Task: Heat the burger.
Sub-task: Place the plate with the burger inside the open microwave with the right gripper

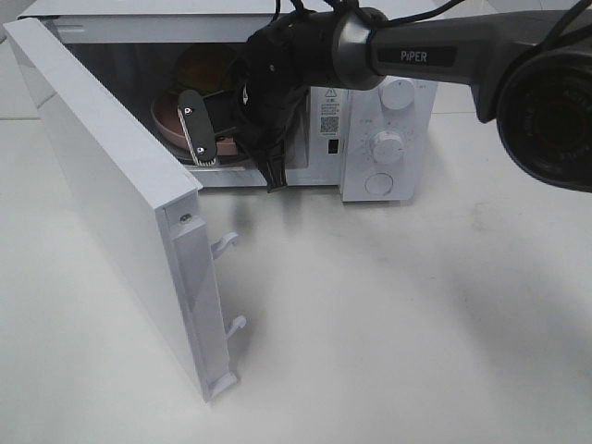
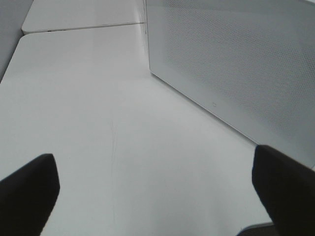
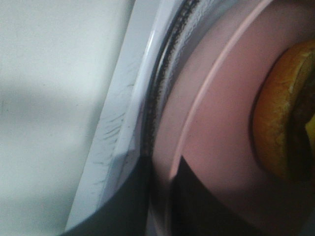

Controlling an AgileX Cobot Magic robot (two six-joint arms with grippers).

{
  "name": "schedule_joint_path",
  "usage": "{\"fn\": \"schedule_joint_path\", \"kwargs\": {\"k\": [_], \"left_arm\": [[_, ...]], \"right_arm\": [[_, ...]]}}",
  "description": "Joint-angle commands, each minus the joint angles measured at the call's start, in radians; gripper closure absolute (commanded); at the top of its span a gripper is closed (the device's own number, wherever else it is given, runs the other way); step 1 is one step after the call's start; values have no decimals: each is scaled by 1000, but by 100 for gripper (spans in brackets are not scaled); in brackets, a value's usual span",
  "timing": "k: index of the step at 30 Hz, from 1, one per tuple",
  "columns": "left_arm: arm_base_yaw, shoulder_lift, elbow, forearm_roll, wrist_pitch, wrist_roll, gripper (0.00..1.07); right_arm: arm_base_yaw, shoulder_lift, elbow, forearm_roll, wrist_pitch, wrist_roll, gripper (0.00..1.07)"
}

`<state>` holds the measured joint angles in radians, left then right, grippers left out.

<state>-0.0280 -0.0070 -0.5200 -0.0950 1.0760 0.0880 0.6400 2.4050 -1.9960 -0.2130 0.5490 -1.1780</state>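
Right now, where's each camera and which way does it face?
Exterior high: above, looking down at the open microwave; right arm reaches in.
Left wrist: low over the table, facing the door; left fingers show.
Right wrist: inside, against the plate and burger; right fingers at its rim.
Shared: exterior high and right wrist both show plate, burger.

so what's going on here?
The right gripper is reaching into the microwave, jaws either side of the rim of the pink plate that carries the burger. The plate is inside; whether the jaws are gripping or letting go isn't clear. The door stands wide open. The left gripper hangs open over the table beside the door, holding nothing.
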Motion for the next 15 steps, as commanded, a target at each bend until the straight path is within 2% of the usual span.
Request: {"fn": "schedule_joint_path", "kwargs": {"k": [1, 3, 4, 5, 6, 8, 15], "left_arm": [[-6, -14, 3, -4, -8, -2, 7], [-6, -14, 3, -4, -8, -2, 7], [-6, -14, 3, -4, -8, -2, 7], [-6, -14, 3, -4, -8, -2, 7], [-6, -14, 3, -4, -8, -2, 7], [-6, -14, 3, -4, -8, -2, 7], [-6, -14, 3, -4, -8, -2, 7]], "right_arm": [[-7, -7, -15, 2, -44, 21, 94], [-12, -7, -14, 19, -44, 21, 84], [-12, -7, -14, 19, -44, 21, 84], [-12, -7, -14, 19, -42, 22, 78], [-12, -7, -14, 19, -42, 22, 78], [-12, -7, -14, 20, -40, 22, 68], [-12, -27, 21, 55, -40, 47, 56]]}}
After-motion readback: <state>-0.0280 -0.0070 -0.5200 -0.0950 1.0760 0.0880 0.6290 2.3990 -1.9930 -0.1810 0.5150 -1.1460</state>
